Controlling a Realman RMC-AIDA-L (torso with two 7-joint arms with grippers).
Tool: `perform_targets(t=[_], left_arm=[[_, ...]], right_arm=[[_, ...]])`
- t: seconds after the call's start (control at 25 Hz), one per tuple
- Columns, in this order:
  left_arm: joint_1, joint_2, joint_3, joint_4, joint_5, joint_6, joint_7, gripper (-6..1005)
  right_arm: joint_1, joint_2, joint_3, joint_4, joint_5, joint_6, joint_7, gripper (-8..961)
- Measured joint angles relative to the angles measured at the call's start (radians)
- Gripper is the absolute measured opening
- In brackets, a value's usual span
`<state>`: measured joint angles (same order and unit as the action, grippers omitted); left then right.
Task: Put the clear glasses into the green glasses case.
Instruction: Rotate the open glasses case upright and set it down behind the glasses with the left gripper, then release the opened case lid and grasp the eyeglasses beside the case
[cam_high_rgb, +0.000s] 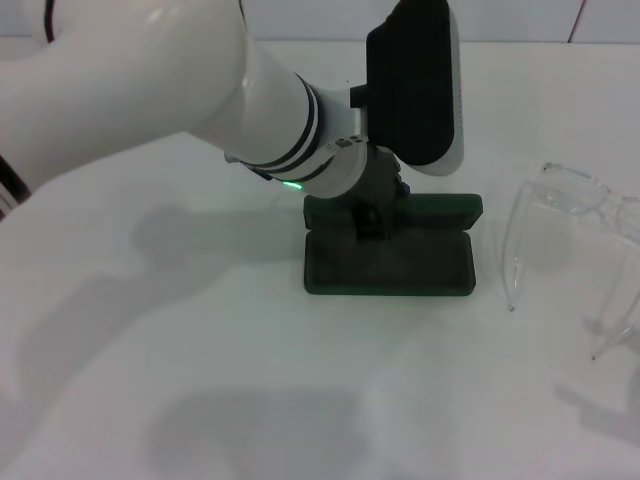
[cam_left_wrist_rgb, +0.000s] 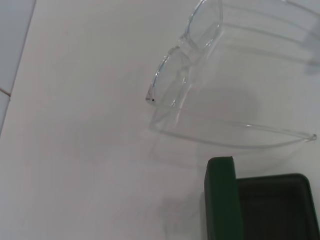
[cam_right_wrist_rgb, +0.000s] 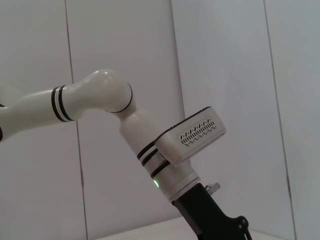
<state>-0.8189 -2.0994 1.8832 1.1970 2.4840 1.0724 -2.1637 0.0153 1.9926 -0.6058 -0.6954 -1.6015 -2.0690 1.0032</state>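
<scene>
The green glasses case (cam_high_rgb: 390, 268) lies open at the middle of the white table, its lid (cam_high_rgb: 440, 208) standing upright behind the greyish-lined tray. My left gripper (cam_high_rgb: 372, 225) hangs low over the case's back edge, where lid and tray meet. The clear glasses (cam_high_rgb: 572, 192) rest on the table to the right of the case, apart from it, temple arms pointing toward the front. In the left wrist view the clear glasses (cam_left_wrist_rgb: 187, 55) lie unfolded beyond one end of the green glasses case (cam_left_wrist_rgb: 222, 200). My right gripper is out of view.
The white table (cam_high_rgb: 150, 330) stretches to the left and front of the case. My left arm (cam_high_rgb: 200, 90) crosses the upper left of the head view, and its wrist camera housing (cam_high_rgb: 415, 80) hides the table behind the case. A white tiled wall (cam_right_wrist_rgb: 225, 60) stands behind.
</scene>
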Motion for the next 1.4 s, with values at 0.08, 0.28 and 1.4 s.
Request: perform_targets(t=[0.08, 0.28, 1.4], left_arm=[[0.003, 0.0, 0.004, 0.01, 0.001, 0.0, -0.006, 264], [0.01, 0.001, 0.008, 0.038, 0.002, 0.004, -0.016, 323], [0.549, 0.013, -0.712, 0.569, -0.881, 0.333, 0.201, 399]], right_arm=[[0.0, 0.0, 0.0, 0.002, 0.0, 0.0, 0.0, 872], [0.0, 0.0, 0.0, 0.01, 0.0, 0.0, 0.0, 872], [0.115, -0.009, 0.105, -0.462, -0.189, 0.182, 0.554, 767]])
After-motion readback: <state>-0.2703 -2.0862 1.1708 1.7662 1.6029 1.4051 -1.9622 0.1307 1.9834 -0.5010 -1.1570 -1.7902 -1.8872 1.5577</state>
